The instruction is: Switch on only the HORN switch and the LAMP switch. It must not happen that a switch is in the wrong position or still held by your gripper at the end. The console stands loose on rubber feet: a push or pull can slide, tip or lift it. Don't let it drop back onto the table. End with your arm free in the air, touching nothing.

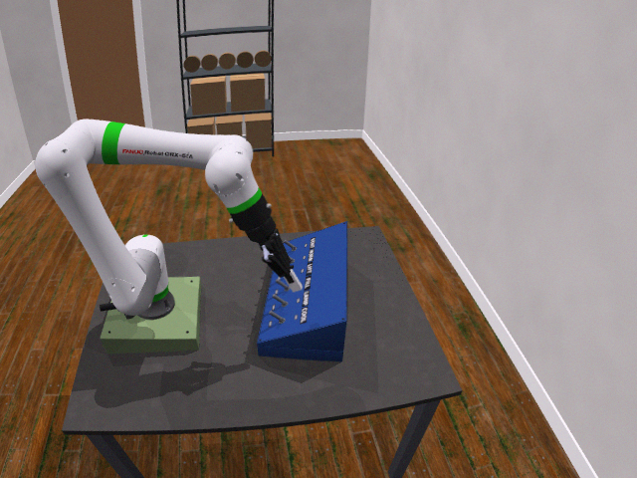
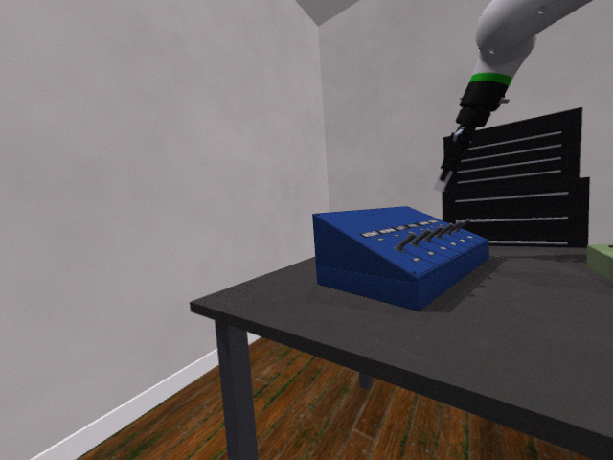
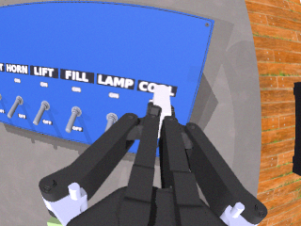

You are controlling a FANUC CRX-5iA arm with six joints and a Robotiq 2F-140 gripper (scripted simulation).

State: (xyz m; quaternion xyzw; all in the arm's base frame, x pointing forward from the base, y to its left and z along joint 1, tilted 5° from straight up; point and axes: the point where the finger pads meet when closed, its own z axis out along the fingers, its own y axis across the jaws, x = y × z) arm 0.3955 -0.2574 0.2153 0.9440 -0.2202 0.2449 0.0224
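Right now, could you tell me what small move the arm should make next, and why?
Probably draw the shut gripper back from the console toward the robot's base, shifting slightly off COOL. The exterior view shows the gripper well above the console, touching no lever, and its tips sit nearer COOL than LAMP.
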